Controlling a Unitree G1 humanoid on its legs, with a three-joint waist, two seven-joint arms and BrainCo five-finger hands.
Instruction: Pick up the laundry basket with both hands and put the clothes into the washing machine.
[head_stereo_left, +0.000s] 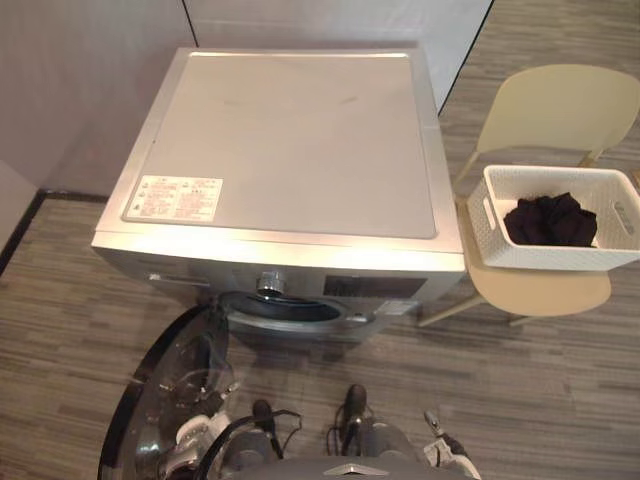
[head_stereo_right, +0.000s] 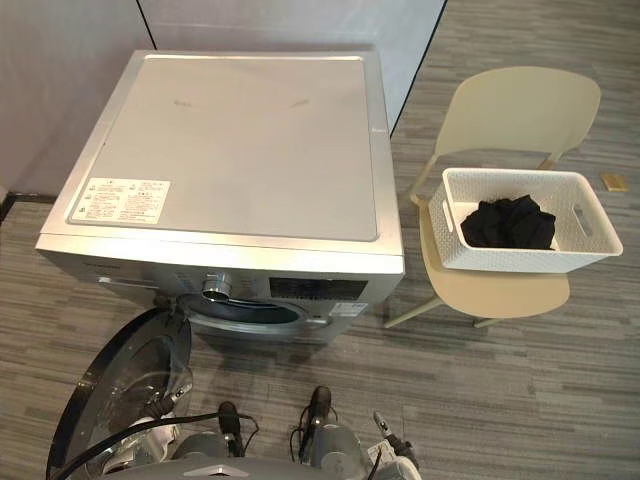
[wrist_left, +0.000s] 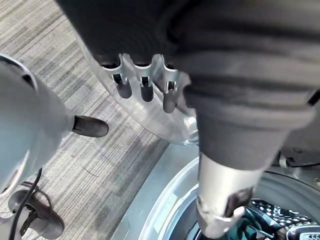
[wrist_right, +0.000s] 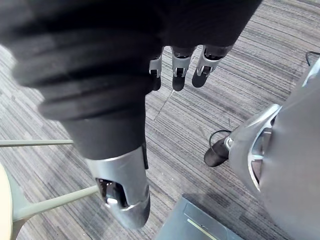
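A white laundry basket (head_stereo_left: 520, 256) holding dark clothes (head_stereo_left: 550, 220) stands on the seat of a cream chair (head_stereo_left: 560, 106), to the right of the machine. The silver washing machine (head_stereo_left: 290, 140) stands straight ahead with its drum opening (head_stereo_left: 280, 308) showing in the front. Its round glass door (head_stereo_left: 170, 390) is swung wide open toward the lower left. My left hand (wrist_left: 146, 88) hangs low beside that door, fingers relaxed and holding nothing. My right hand (wrist_right: 179, 70) hangs over the floor near the chair legs (wrist_right: 50, 202), fingers straight and empty. Both hands are well away from the basket.
Grey striped carpet floor (head_stereo_left: 560, 380) spreads in front of the machine and around the chair. Light partition walls (head_stereo_left: 60, 90) stand behind and to the left of the machine. The open door takes up the floor space at the front left.
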